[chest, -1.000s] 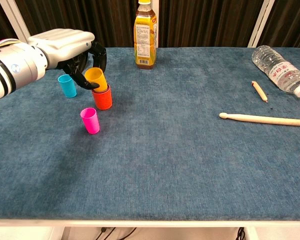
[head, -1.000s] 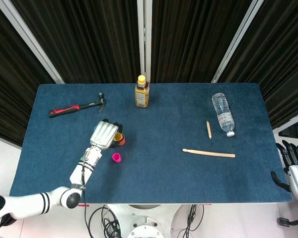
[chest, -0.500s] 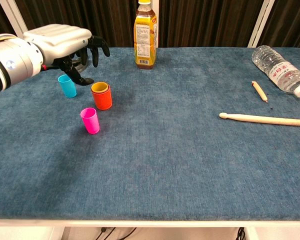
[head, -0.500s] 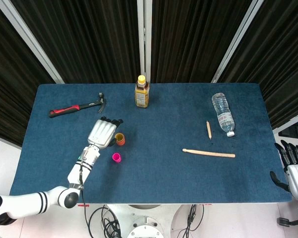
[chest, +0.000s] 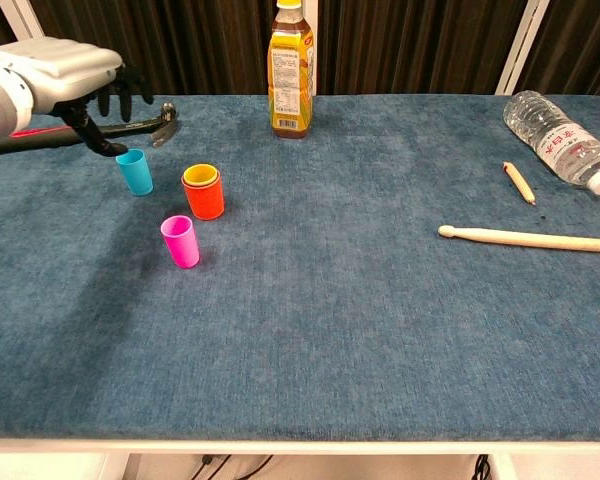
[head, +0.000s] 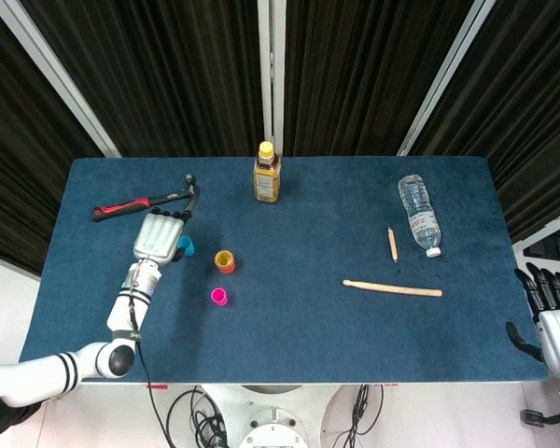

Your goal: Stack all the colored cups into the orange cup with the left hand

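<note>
The orange cup (chest: 204,196) (head: 225,262) stands upright left of centre with a yellow cup (chest: 200,176) nested inside it. A blue cup (chest: 135,171) (head: 184,246) stands just to its left, and a pink cup (chest: 180,241) (head: 219,297) stands nearer the front. My left hand (chest: 70,80) (head: 156,235) hovers above and left of the blue cup, fingers spread and holding nothing. At the far right edge, off the table, my right hand (head: 553,313) shows in the head view with its fingers apart and nothing in it.
A red-handled hammer (head: 146,200) (chest: 80,135) lies at the back left behind my left hand. A juice bottle (chest: 291,68) stands at the back centre. On the right lie a water bottle (chest: 560,138), a pencil (chest: 519,182) and a drumstick (chest: 528,238).
My left hand let go of the yellow cup, which now sits in the orange cup. The hand then opened and moved left, to above the blue cup.
</note>
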Robot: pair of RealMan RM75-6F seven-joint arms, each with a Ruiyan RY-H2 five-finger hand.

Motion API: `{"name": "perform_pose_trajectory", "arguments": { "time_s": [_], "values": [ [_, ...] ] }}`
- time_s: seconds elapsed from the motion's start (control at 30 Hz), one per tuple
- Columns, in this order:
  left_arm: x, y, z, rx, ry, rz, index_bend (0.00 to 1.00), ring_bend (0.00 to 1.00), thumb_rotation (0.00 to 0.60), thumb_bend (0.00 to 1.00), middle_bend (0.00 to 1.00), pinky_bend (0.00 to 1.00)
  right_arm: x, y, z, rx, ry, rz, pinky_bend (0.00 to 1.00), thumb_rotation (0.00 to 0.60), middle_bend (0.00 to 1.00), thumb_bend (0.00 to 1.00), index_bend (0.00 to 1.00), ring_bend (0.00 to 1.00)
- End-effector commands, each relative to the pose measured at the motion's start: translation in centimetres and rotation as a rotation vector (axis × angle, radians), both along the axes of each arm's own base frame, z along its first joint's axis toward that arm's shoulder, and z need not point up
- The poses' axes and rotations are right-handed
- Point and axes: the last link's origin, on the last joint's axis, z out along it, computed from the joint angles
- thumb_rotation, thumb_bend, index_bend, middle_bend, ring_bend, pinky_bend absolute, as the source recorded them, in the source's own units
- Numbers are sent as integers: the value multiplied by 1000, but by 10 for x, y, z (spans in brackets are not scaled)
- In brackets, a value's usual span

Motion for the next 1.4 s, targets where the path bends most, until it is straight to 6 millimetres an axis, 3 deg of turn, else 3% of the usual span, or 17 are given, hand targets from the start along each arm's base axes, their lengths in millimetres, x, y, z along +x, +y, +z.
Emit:
{"name": "perform_pose_trajectory", "arguments": {
  "time_s": [0.03, 0.37, 0.7, 1.0, 1.4],
  "values": [
    [-9, 1, -3, -30, 32, 26, 246, 352, 600, 250, 341, 284, 2, 0, 1, -4, 2, 6, 0, 600, 0, 279, 0, 0],
    [-13, 2, -8, -72, 53, 44, 254, 352, 600, 248, 333, 283, 1, -2, -2, 0, 3, -5, 0, 600, 0, 280, 0, 0],
    [-12, 8, -22, -101, 11, 22, 407, 433, 600, 248, 389, 334, 0, -3, -1, 0, 7, -15, 0, 600, 0, 280, 0, 0],
    [-11, 13, -30, -119, -38, 0, 440, 464, 600, 248, 427, 367, 0, -5, -1, 1, 10, -18, 0, 600, 0, 279, 0, 0],
    [-4, 16, -20, -88, -73, -37, 524, 585, 600, 284, 527, 448, 1, -7, -1, 3, 13, -19, 0, 600, 0, 280, 0, 0]
  ]
}}
